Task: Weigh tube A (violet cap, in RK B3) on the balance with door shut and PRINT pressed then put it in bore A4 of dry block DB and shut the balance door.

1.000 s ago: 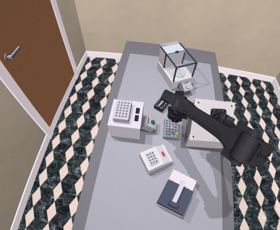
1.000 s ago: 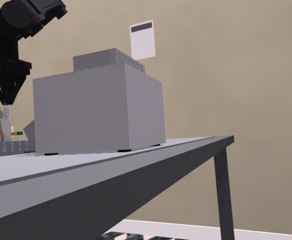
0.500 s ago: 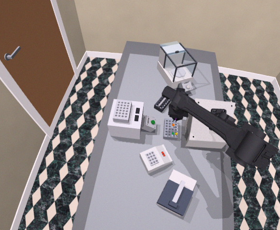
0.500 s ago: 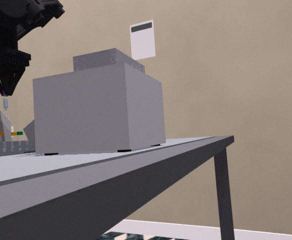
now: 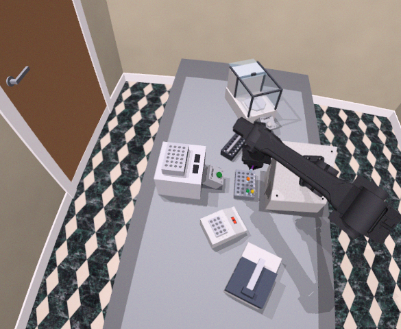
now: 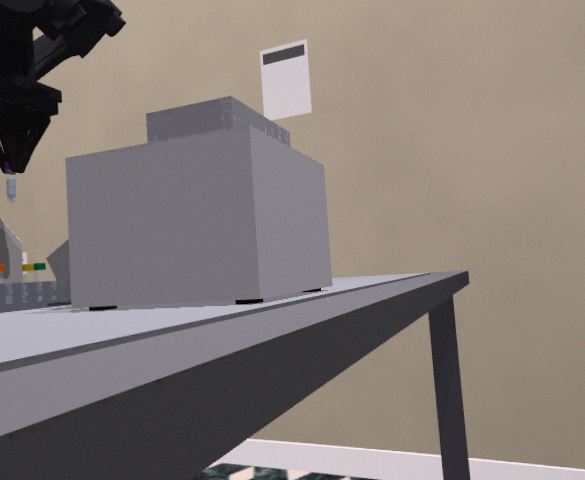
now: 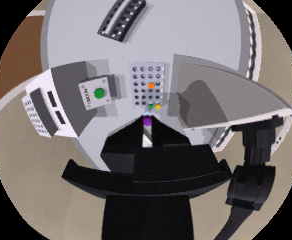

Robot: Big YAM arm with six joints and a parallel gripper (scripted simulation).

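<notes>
My gripper [image 5: 253,166] [image 6: 9,171] [image 7: 147,118] is shut on the violet cap of tube A [image 6: 11,189], high above the rack RK [image 5: 245,197] [image 6: 13,294]. The tube hangs about upright, its tip clear of the rack. The balance BAL [image 5: 232,95] has its door [image 5: 247,68] slid back, so the front part of the box top is open. Its pan [image 5: 254,103] looks empty. The PRINT key [image 5: 269,124] is on the front; no lit lamp can be made out. The dry block DB [image 5: 233,231] stands with no tube caps showing.
Orange [image 5: 247,178], green [image 5: 247,190] and yellow [image 5: 252,191] caps stand in the rack. The mixer MX [image 5: 179,187] is tall, with its green-button part beside the rack. The magnet block MG [image 5: 229,153] lies between rack and balance. The spectrophotometer SP [image 5: 234,277] is beyond DB.
</notes>
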